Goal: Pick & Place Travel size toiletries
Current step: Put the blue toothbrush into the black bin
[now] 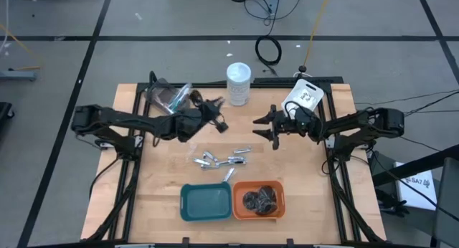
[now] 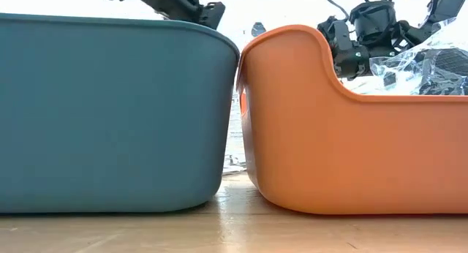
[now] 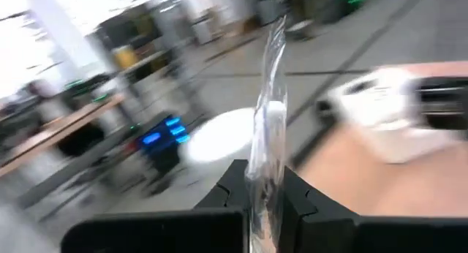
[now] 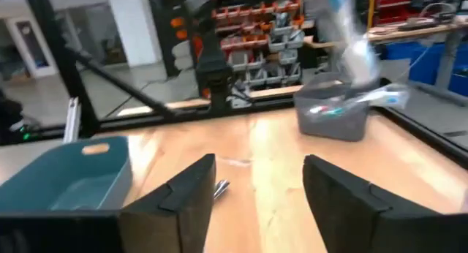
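Observation:
Slim silver-white tubes and packets (image 1: 219,160) lie loose on the wood in the middle of the table. Dark round bundles in clear wrap (image 1: 259,200) sit in the orange tray (image 1: 278,212); they also show over its rim in the low view (image 2: 431,63). My left gripper (image 1: 214,115) hovers above the table left of the white-lidded jar (image 1: 239,83), shut on a clear wrapped piece (image 3: 267,136). My right gripper (image 1: 264,126) is open, right of the middle and above the table, touching nothing. One silver piece (image 4: 219,186) lies beyond its fingers. My left gripper pinches the clear wrapped piece by its lower end (image 3: 262,198) between the two fingers. The piece stands up past the fingertips as a narrow clear strip, lifted clear of the table.
The teal tray (image 1: 206,201) sits beside the orange tray at the near edge. A clear bin holding more items (image 1: 168,97) stands at the far left, and a white box (image 1: 305,96) at the far right. Bare wood lies between the loose pile and the trays.

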Action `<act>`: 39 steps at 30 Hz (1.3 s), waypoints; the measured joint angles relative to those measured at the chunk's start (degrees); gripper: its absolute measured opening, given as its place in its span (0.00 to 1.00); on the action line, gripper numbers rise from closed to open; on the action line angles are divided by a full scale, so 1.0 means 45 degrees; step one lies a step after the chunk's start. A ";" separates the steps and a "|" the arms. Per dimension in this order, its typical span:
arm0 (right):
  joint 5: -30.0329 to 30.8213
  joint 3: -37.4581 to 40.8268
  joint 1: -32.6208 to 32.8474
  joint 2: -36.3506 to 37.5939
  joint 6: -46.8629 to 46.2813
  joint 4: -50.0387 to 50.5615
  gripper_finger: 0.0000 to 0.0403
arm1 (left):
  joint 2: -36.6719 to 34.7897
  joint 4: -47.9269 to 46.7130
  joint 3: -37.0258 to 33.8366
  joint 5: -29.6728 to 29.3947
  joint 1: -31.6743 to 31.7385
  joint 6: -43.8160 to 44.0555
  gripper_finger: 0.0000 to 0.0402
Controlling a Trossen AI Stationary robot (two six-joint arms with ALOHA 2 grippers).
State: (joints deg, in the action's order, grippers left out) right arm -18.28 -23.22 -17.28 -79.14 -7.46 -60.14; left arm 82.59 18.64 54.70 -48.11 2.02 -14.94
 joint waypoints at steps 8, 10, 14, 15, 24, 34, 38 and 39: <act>0.0004 -0.0005 0.0025 0.0772 0.0276 0.0763 0.55 | -0.2843 -0.3329 -0.1730 -0.2551 0.1110 0.2083 0.03; 0.0010 -0.0009 0.0020 0.0823 0.0280 0.0730 0.54 | -0.3631 -0.3324 -0.2654 -0.2570 0.1800 0.2563 0.03; 0.0017 -0.0005 0.0020 0.0814 0.0282 0.0810 0.53 | -0.5151 -0.3312 -0.4642 -0.1156 0.3637 0.4181 0.02; 0.0015 -0.0005 0.0020 0.0814 0.0285 0.0758 0.53 | -0.5446 -0.3326 -0.5135 -0.0689 0.4120 0.4657 0.02; 0.0019 -0.0005 0.0020 0.0814 0.0285 0.0762 0.53 | -0.6150 -0.2875 -0.7453 -0.0181 0.6468 0.7340 0.06; 0.0024 -0.0005 0.0020 0.0814 0.0256 0.0791 0.53 | -0.6150 -0.2270 -0.7471 -0.0186 0.6630 0.8908 0.32; 0.0025 -0.0005 0.0020 0.0814 0.0246 0.0886 0.53 | -0.6150 -0.2280 -0.7471 -0.0194 0.6635 0.9157 0.50; 0.0029 -0.0005 0.0020 0.0814 0.0246 0.0936 0.53 | -0.6150 -0.2280 -0.7471 -0.0198 0.6648 0.9157 0.54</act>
State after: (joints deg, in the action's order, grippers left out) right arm -18.15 -23.24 -17.19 -75.48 -6.35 -55.93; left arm 54.92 8.38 21.08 -49.00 31.94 26.26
